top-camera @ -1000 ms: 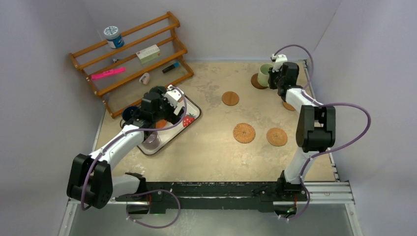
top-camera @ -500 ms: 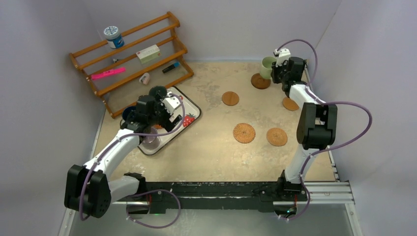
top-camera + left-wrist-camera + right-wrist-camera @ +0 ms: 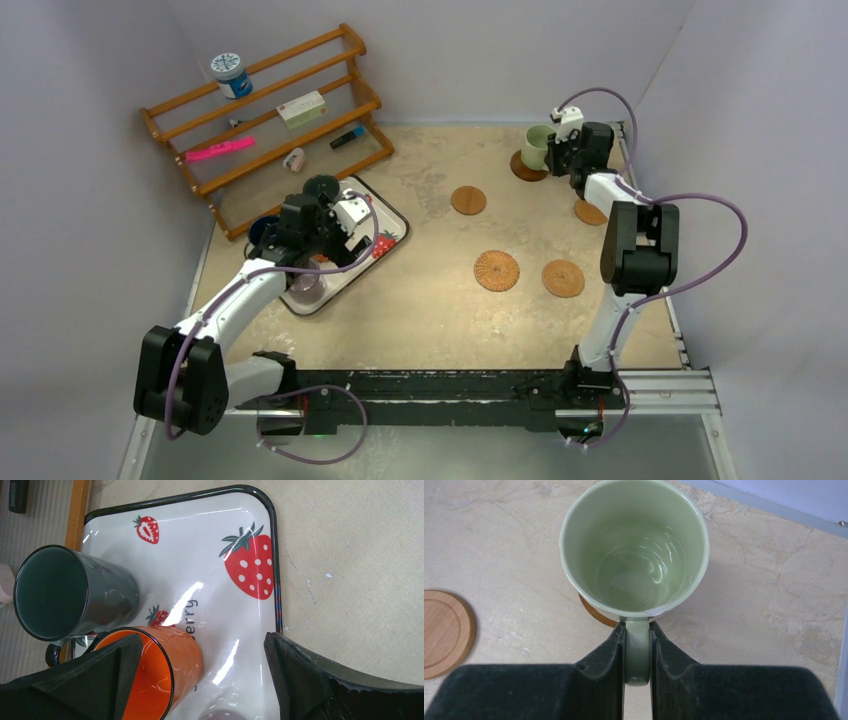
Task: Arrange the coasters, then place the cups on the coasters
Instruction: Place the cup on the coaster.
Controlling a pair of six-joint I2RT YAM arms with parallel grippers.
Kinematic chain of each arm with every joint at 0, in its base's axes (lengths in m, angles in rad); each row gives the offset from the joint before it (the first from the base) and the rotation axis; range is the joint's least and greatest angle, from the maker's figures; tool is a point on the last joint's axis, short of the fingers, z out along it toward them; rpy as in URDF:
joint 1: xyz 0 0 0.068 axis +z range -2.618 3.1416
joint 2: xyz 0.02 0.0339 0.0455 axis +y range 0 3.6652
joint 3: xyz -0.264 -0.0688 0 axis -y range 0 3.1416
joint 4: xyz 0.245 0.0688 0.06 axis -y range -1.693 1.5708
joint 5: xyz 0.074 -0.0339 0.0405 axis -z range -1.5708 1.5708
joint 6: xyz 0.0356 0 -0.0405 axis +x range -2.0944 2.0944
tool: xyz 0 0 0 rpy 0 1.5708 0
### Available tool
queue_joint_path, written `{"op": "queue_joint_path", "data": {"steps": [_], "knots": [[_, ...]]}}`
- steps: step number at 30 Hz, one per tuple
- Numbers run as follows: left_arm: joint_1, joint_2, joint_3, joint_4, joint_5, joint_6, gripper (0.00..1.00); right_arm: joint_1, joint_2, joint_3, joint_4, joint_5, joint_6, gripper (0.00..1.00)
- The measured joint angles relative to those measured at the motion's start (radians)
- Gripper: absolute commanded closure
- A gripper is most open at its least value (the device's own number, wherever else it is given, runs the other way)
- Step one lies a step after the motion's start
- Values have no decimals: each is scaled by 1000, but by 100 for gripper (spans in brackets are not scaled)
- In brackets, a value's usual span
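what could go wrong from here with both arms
1. The right jaws pinch the green cup only by its handle. It could swing or tilt on set-down, and the coaster peeks out on one side beneath, so it may land off-centre.
2. The open left jaws hang over the tray with one finger across the orange cup rim, and the dark cup is close beside. Coming down could knock either.

On the table [image 3: 430, 310], the tray [image 3: 392, 232] lies at the left, just before the rack [image 3: 270, 120], with cups [image 3: 65, 592] in it. Five coasters [image 3: 468, 200] lie to its right: a plain wooden coaster [image 3: 497, 270] nearest, the coaster farthest back [image 3: 522, 168] under a lone cup [image 3: 537, 148].
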Motion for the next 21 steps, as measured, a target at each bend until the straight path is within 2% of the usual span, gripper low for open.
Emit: {"op": "queue_joint_path", "data": {"steps": [21], "knots": [[0,2,0,0,0,0,0,1,56,2,66,-31,20,100]]}}
